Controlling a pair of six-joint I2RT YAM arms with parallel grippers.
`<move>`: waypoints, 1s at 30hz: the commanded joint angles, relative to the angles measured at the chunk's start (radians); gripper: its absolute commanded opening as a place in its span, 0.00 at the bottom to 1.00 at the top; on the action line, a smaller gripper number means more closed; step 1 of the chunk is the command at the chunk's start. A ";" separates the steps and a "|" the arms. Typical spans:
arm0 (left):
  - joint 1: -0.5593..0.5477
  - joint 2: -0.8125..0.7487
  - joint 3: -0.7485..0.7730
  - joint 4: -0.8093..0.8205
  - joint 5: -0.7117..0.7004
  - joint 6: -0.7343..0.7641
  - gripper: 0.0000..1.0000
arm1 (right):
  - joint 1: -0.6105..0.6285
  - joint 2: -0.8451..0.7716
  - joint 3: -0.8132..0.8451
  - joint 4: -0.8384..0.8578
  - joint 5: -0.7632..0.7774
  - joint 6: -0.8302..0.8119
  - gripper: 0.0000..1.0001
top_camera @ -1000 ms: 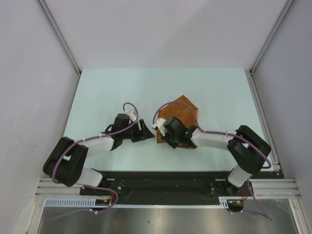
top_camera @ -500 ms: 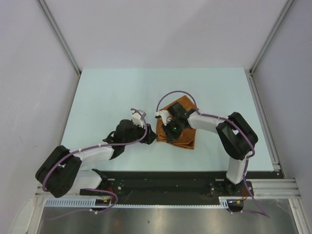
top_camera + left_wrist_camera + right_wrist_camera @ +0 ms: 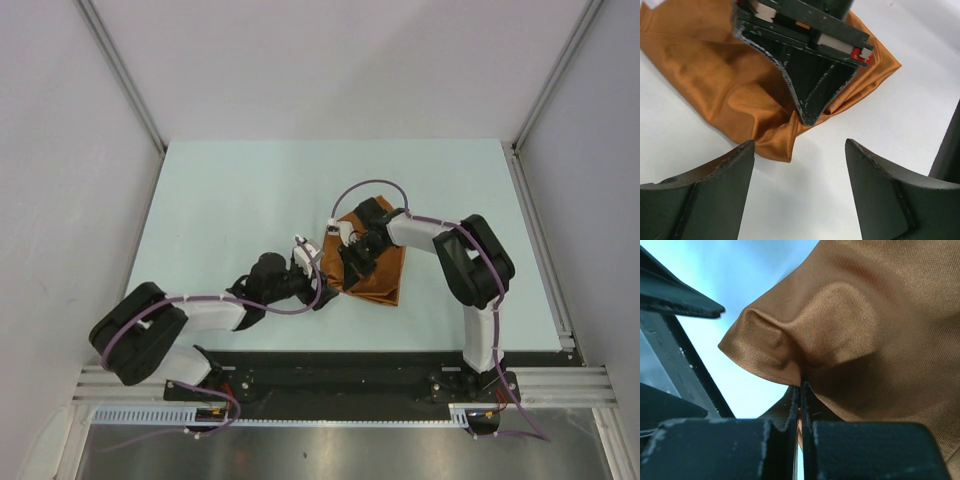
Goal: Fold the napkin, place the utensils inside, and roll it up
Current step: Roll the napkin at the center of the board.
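Status: R gripper (image 3: 354, 258) is fully closed, its tips nipping a raised fold of the rust-orange, slightly shiny cloth napkin (image 3: 385, 278) near the cloth's left corner. The right wrist view shows fabric humped up directly at the closed tips (image 3: 800, 387).

Change over the last sec: R gripper has turned almost in place over the cloth. L gripper (image 3: 318, 283) has advanced toward the napkin's near-left edge, opening as it came. It now stands wide and empty, its jaws on either side of the cloth's corner (image 3: 782, 150) but apart from it.

Judgement: the fold step is in hand, with L set to take the same corner as R. No gold spoon shows in any view – loading is not yet possible.

Clearances: the napkin lies bunched, right of centre on the pale blue-green tabletop (image 3: 230, 190). There is open room far and left. Both claws sit just beside each other (image 3: 810, 112) – collision risk if L closes inward.
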 commanded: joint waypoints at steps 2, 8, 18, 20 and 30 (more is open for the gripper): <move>-0.009 0.061 0.056 0.102 0.082 0.075 0.78 | -0.014 0.049 0.029 -0.022 -0.018 -0.022 0.00; -0.011 0.118 0.092 0.075 0.108 0.099 0.78 | -0.027 0.066 0.032 -0.030 -0.044 -0.021 0.00; -0.009 0.180 0.151 -0.048 0.076 0.118 0.75 | -0.045 0.098 0.048 -0.042 -0.061 -0.021 0.00; -0.012 0.191 0.161 -0.066 0.067 0.121 0.74 | -0.045 0.098 0.046 -0.044 -0.064 -0.019 0.00; -0.011 0.222 0.191 -0.109 0.009 0.115 0.66 | -0.051 0.100 0.041 -0.039 -0.071 -0.015 0.00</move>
